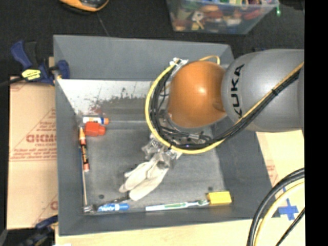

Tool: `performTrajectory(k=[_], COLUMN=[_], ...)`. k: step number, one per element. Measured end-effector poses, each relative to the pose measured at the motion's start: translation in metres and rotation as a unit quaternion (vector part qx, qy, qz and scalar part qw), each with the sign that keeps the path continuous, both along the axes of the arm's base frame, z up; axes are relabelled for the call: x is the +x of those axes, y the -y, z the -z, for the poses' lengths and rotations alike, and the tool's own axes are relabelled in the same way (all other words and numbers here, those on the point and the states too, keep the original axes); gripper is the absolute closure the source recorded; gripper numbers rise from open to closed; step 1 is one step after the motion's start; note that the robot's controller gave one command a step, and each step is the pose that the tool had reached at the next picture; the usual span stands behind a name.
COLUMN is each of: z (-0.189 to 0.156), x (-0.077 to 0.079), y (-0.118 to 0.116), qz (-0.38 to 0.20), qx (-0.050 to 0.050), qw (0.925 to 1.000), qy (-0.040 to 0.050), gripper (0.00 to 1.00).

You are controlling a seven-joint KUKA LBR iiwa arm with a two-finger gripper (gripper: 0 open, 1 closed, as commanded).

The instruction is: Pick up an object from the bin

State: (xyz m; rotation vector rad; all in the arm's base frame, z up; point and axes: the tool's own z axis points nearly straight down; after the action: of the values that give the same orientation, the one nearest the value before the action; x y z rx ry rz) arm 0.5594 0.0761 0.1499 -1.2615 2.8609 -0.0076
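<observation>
My gripper [160, 155] hangs below the orange dome, near the middle of the bin, its metal fingers down at the upper end of a white crumpled cloth or glove [143, 179]. The cloth lies slanting toward the bin's front left. Whether the fingers pinch the cloth cannot be made out. A white toothbrush with green marks [174, 205] lies along the front wall, just in front of the cloth. A yellow block [219, 197] sits at its right end.
An orange-red block with a white and blue piece [95, 127] rests at the back left. A thin orange and black pen [82, 148] lies along the left wall. A blue and white marker [113, 207] lies at the front left corner.
</observation>
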Motion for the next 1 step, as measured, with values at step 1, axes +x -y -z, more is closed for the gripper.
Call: performTrajectory(k=[1], z=[-0.0112], x=[0.0015], y=[0.0001], qz=[0.001], qx=[0.0], qw=[1.0], qy=[0.0033], gripper=[1.0])
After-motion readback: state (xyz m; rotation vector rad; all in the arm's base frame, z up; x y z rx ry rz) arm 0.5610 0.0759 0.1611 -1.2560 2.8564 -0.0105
